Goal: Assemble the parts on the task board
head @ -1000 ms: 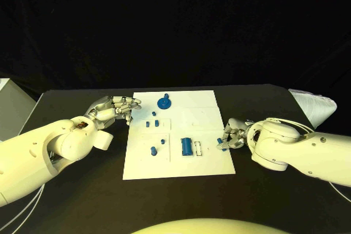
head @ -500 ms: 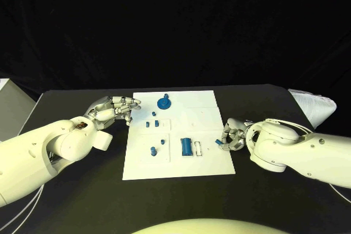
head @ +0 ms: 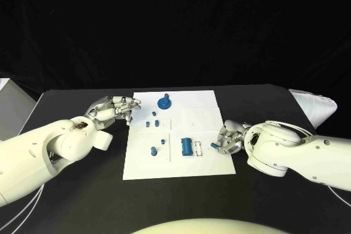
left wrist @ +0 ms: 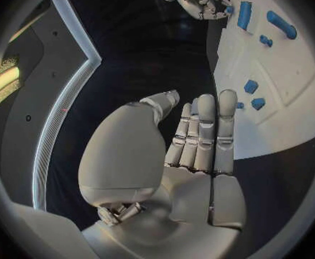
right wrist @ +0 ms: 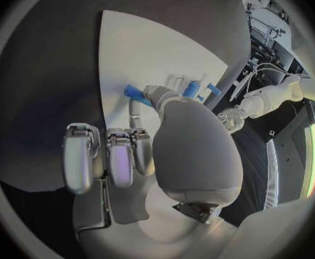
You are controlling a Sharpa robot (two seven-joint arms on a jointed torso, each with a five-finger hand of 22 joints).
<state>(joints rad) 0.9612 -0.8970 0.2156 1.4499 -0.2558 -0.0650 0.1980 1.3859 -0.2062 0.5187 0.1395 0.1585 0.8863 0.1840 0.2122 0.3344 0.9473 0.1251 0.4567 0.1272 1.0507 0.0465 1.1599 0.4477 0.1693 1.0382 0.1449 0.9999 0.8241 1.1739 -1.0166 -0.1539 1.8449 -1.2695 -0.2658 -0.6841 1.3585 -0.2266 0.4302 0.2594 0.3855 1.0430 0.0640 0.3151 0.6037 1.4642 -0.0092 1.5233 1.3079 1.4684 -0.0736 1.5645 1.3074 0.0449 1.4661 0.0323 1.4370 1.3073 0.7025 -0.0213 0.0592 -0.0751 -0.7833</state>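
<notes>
Lying pinched at the fingertips of the right hand [head: 228, 138] is a small blue part [head: 218, 142], held just over the right edge of the white task board [head: 212, 165]. The right wrist view shows that part [right wrist: 134, 91] between thumb and a finger, the other fingers [right wrist: 119, 158] curled. Just beyond those fingers a blue cylinder [head: 187, 145] lies on the board, with more blue pieces farther off and a round blue part [head: 165, 102] at the far end. The left hand [head: 113, 110] hovers beside the board's left edge over the black worktop [head: 80, 193], fingers [left wrist: 200, 133] partly bent, close together, holding nothing.
</notes>
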